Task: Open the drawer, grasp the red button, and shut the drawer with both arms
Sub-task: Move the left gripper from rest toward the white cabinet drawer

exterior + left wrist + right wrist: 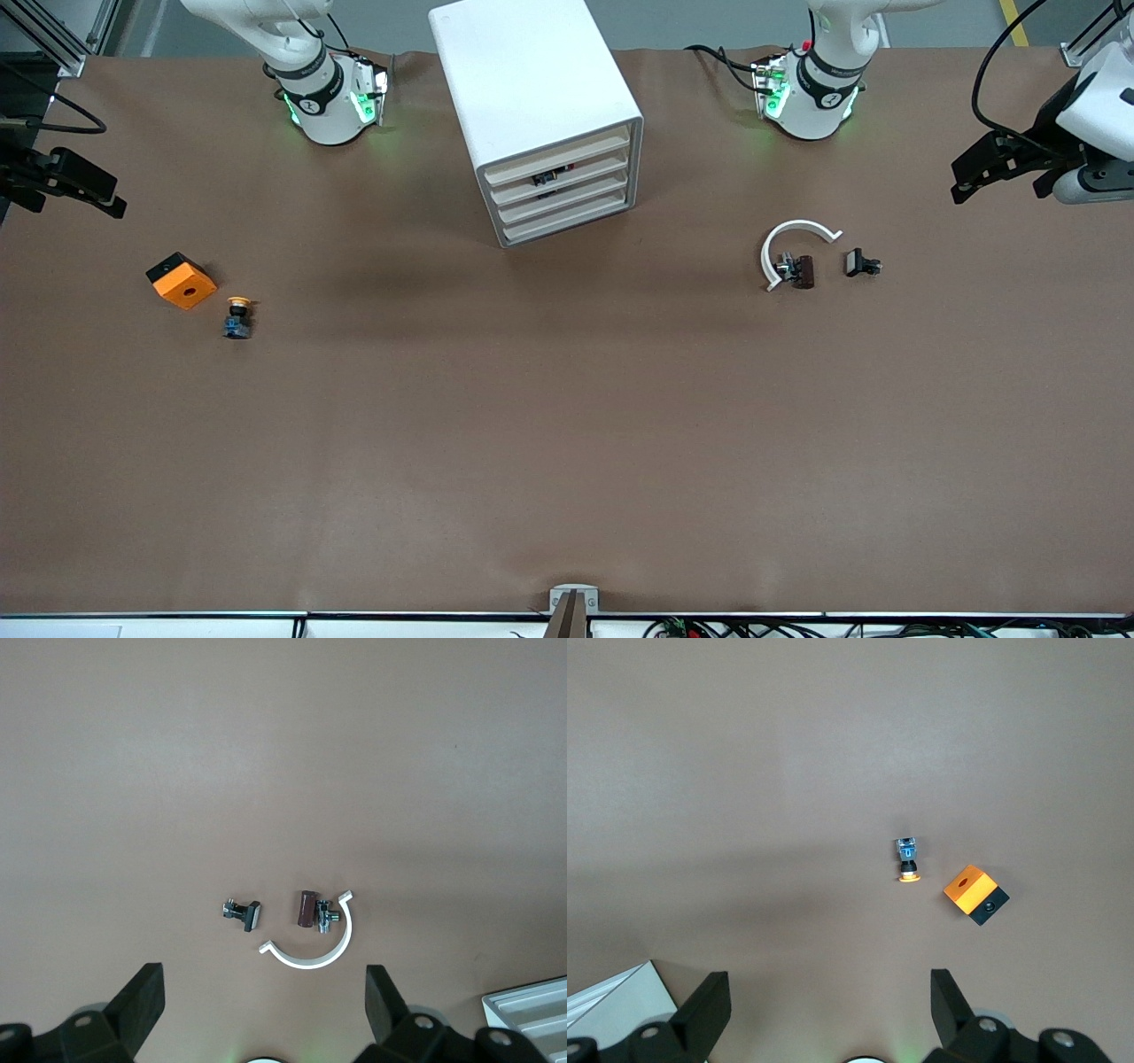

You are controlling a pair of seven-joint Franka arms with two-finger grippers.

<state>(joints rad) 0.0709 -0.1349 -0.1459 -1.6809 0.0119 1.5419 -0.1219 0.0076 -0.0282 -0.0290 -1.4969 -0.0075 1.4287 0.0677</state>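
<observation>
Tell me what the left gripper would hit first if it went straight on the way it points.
Probably bare table. The left gripper stands open, pointing down at brown surface; the white C-shaped clip lies nearest its line, though depth is unclear.

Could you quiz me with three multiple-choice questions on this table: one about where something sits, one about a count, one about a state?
1. What lies right beside the orange cube?
A. a white curved clip
B. a small button with a yellow-orange cap
C. the cabinet

2. How many drawers does the white cabinet have?
A. two
B. four
C. six

3. How are the left gripper and right gripper?
A. both open, holding nothing
B. both shut
C. one holds the cube

Answers: 1 B, the yellow-capped button lies next to the cube. 2 B, four cream slat fronts are stacked. 3 A, each wrist view shows spread fingers with nothing between.
</observation>
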